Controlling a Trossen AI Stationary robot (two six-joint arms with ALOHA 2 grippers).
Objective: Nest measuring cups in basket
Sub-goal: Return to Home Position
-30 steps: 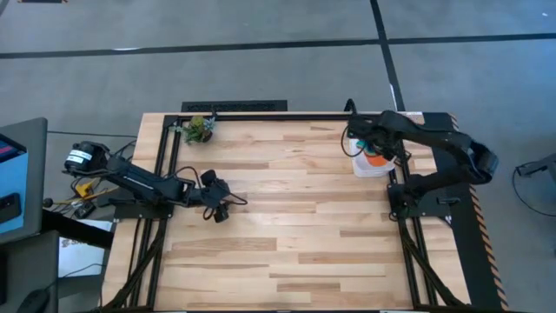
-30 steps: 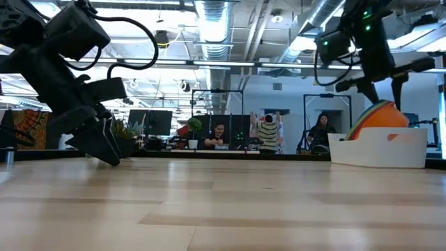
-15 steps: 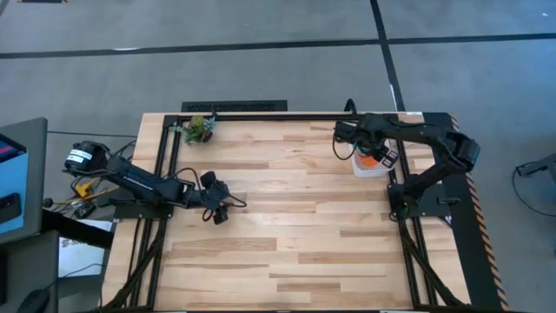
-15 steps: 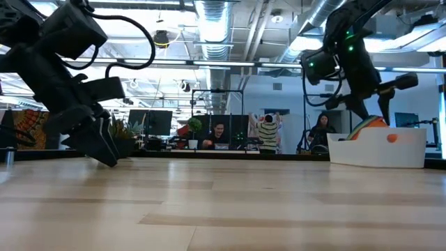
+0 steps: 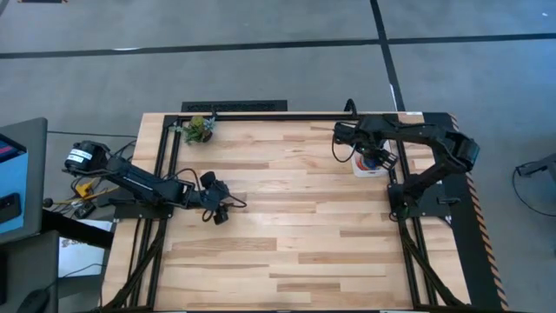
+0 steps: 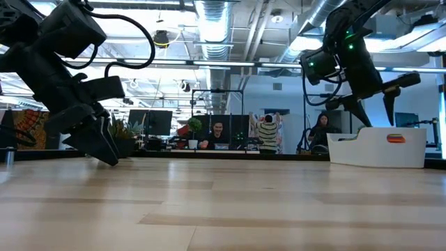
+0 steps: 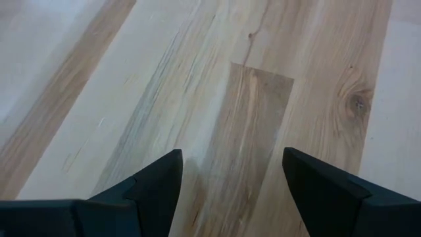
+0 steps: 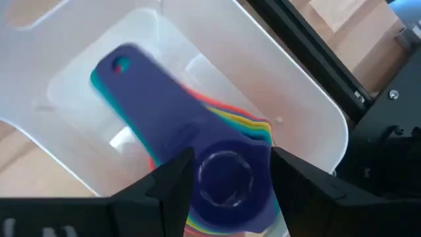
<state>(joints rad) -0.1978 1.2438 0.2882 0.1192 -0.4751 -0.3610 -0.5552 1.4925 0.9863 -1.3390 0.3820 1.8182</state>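
The measuring cups are nested in one stack, dark blue on top with coloured rims fanning out beneath. The stack lies inside the white basket at the table's far right. In the low view only an orange patch shows through a slot in the basket's wall. My right gripper hovers open just above the basket's rim, its fingers flanking the top cup's bowl from above without touching it. My left gripper stands open low over bare wood at the table's left.
A small green plant stands at the far left corner. Black frame rails run along the far edge and both sides. The wide middle and near part of the wooden table holds nothing. People sit in the room beyond.
My right gripper has come down over the basket with the stack of cups and opened, letting it go. The stack, which stuck out tilted above the basket's rim, now lies inside the basket, below the rim.
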